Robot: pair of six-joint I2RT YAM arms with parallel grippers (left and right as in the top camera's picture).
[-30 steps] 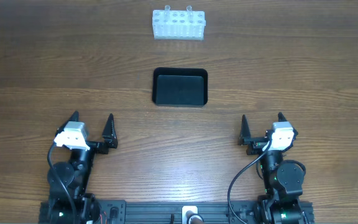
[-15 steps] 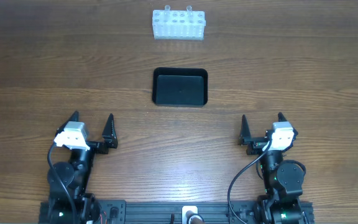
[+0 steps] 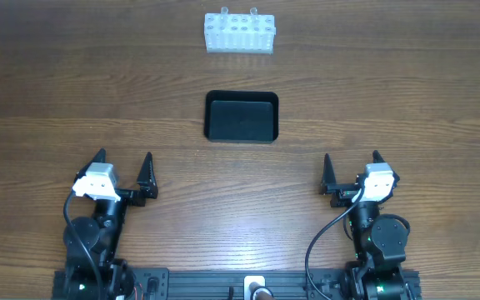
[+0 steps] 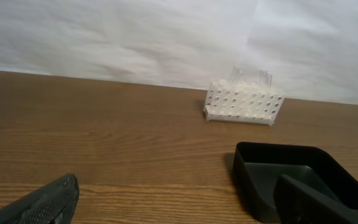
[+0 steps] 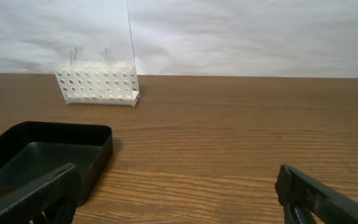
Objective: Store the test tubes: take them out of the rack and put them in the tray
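- At the table's (image 3: pixel 440 83) near edge: black rail (image 3: pixel 198 279) along it, both arm bases mounted on it, left arm toward the near left corner, right arm toward the near right corner.
- Beside the right arm's base: black cable (image 3: pixel 313 247) looping from the rail up to the wrist.
- Just beyond the left base: left gripper (image 3: pixel 124 154), jaws spread wide apart, gripping nothing, dark fingers pointing toward the far edge.
- Just beyond the right base: right gripper (image 3: pixel 351 155), jaws likewise spread wide, gripping nothing, set level with the left one and well apart from it.
- Between the grippers and the tray: a stretch of brown wood-grain table.
- Around the middle of the table, between the two arms' lines: tray (image 3: pixel 242 95), black, rectangular with rounded corners, raised rim, dark floor in full view, long side parallel to the near edge.
- Past the tray, apart from it by another strip of wood: rack (image 3: pixel 239 40), white, sides perforated with rows of round holes, near the middle of the far edge, long side parallel to the tray's.
- In the rack: two clear test tubes (image 3: pixel 224 12), tops poking above it, one toward its left end, the other a little right of its middle, both along its far row as seen from above.
- Behind the far edge, in both wrist views: white backdrop (image 4: pixel 117 37), slightly creased.
- Markings on tray, rack and tubes: too small to tell.
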